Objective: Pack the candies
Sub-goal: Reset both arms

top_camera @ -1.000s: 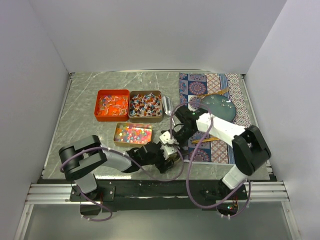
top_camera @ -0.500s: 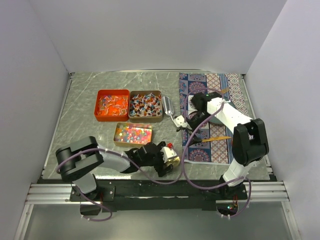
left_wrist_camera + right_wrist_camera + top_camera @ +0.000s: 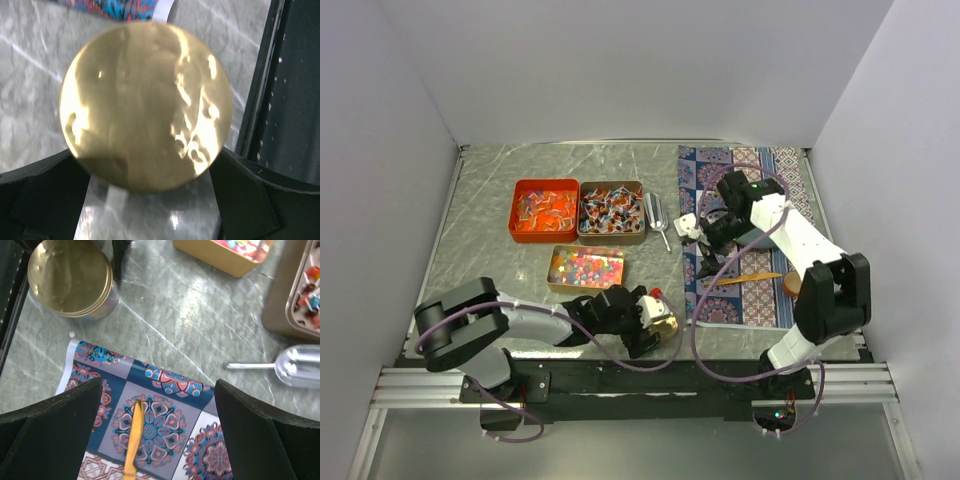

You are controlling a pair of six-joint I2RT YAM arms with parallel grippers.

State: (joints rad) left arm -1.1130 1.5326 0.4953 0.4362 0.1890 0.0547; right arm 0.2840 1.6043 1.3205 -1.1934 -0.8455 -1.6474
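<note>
Top, change: right end effector (image 3: 706, 258) has swung from the gold-lidded jar (image 3: 667, 324) to the patterned mat's (image 3: 745, 305) left edge; left end effector (image 3: 653, 316) stays at the jar.
Top, candies (image 3: 585, 267): in three tins (image 3: 512, 212), far-left of the jar.
Top, setting: grey marbled bench (image 3: 490, 240), white walls (image 3: 620, 70).
Left wrist: jaws straddle the jar; grip unclear.
Right wrist: jaws wide, empty.

The left arm (image 3: 525, 325) is laid low and stretched rightward along the near edge. The left gripper (image 3: 655, 318) is held with its jaws spread wide, the fingers (image 3: 45, 195) seen far apart in the wrist view's lower corners. The right arm (image 3: 810, 250) is folded, elbow raised above its base and wrist bent down toward the centre, and the right gripper (image 3: 704, 252) is likewise held with its fingers (image 3: 55, 425) fully parted.
</note>
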